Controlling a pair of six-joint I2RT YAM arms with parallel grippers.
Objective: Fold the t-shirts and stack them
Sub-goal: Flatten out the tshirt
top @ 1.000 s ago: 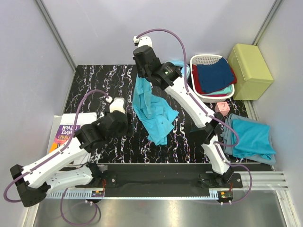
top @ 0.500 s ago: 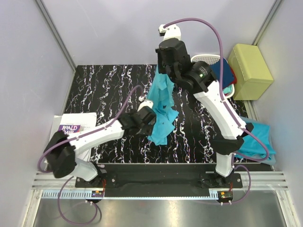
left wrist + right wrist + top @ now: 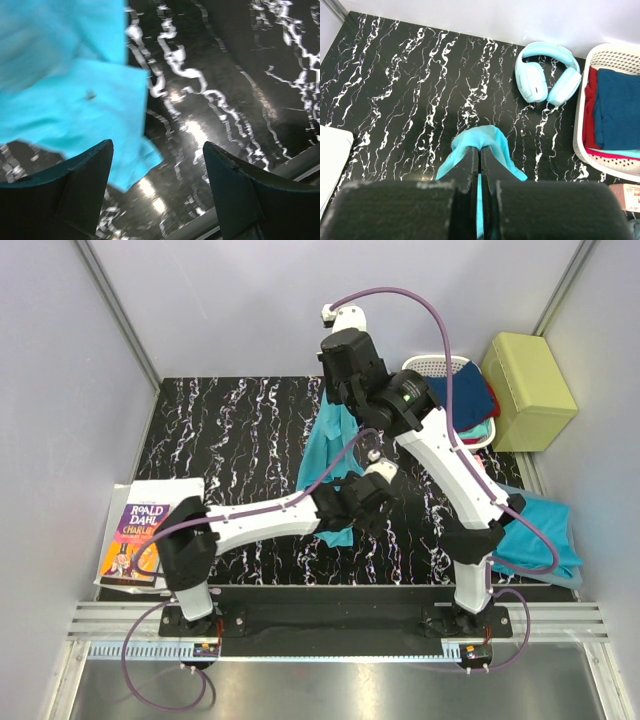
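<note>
A: Where's the shirt?
B: One t-shirt (image 3: 322,452) hangs from your right gripper (image 3: 480,151), above the middle of the table (image 3: 220,430). The fingers are pinched tight on a bunched fold. The rest drapes down in a long strip toward the near edge.
A: Is the bottom end on the table?
B: Can't tell. Your left wrist view shows the lower corner over the black marbled top, but it's blurred.
A: Left side?
B: Your left gripper (image 3: 157,147) is low, right beside that lower corner. Its fingers are spread wide with nothing between them. The cloth passes behind the finger (image 3: 85,185) on the left of that view (no clamp on it).
A: Other shirts?
B: There's a turquoise pile (image 3: 545,530) at the table's right edge, partly hidden by your right arm. I can't tell how many shirts are in it.
A: Anything else around?
B: A white basket (image 3: 425,368) sits far right, holding dark blue and red cloth. Headphones (image 3: 547,77) lie flat just left of it. A yellow-green box (image 3: 528,390) is on the basket's right, a pink box (image 3: 622,191) is by its near side, and a book (image 3: 140,530) is at the left edge. All of these are apart from the hanging shirt.
</note>
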